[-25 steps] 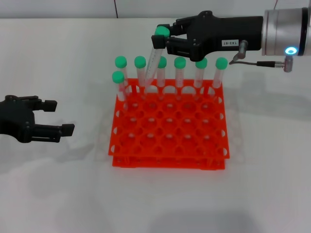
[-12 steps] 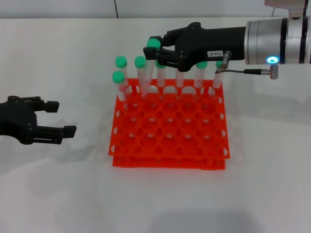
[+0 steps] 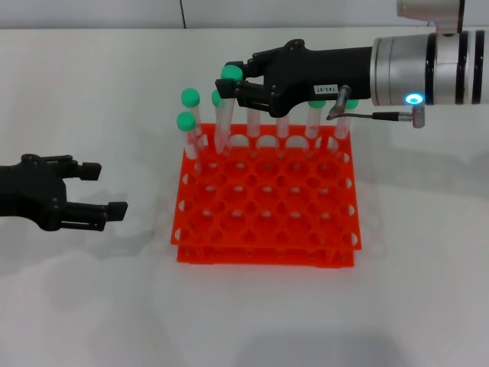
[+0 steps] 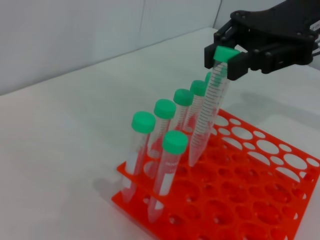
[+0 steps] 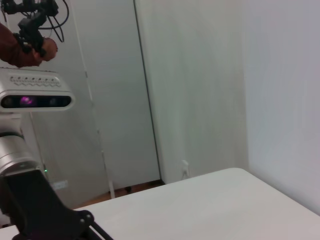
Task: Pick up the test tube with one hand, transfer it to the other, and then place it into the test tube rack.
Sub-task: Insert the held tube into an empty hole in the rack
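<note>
My right gripper point(image 3: 234, 82), black with a white label, is shut on the green cap of the test tube point(image 3: 223, 122) and holds it tilted over the back left part of the orange-red rack point(image 3: 267, 256). The tube's lower end reaches the rack's top grid; I cannot tell if it is in a hole. In the left wrist view the same gripper point(image 4: 226, 54) holds the tube point(image 4: 206, 117) above the rack point(image 4: 240, 205). My left gripper point(image 3: 98, 189), unlabelled, is open and empty, low over the table left of the rack.
Several other green-capped tubes point(image 3: 190, 98) stand in the rack's back row and at its left point(image 3: 186, 121), close beside the held tube. The right wrist view shows walls and the robot's head camera point(image 5: 35, 100).
My right gripper has moved left and down with the tube, bringing its lower end to the rack's top grid. My left gripper has shifted slightly to the right.
</note>
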Tool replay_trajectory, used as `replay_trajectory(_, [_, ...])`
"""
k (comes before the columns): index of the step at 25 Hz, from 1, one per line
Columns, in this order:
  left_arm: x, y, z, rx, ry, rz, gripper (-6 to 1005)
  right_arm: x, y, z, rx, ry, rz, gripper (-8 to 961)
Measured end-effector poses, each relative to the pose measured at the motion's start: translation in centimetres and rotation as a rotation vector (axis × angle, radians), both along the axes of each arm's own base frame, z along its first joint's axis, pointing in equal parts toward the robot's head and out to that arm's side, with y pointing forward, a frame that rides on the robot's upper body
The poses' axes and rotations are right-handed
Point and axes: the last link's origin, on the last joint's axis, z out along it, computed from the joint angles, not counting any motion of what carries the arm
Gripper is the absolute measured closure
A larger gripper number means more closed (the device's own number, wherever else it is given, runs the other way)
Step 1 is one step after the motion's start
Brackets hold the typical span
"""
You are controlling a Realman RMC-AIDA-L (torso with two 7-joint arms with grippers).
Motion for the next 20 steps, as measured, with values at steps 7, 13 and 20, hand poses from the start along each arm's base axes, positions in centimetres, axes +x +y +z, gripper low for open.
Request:
replay_trajectory(7, [-0.08, -0.05, -0.18, -0.006, -0.001, 0.000, 109, 0.17, 0.22, -0.44, 0.013, -0.019, -0.011, 688])
replay_trajectory(13, [-0.04, -0.01, -0.18, -0.006, 0.000, -0.005, 109, 0.03, 0.31, -0.64, 0.016, -0.027, -0.009, 688])
replay_trajectory(20, [-0.06, 0.02, -0.18, -0.004, 0.000, -0.004, 110, 0.00, 0.24, -0.78, 0.013, -0.032, -0.006, 688])
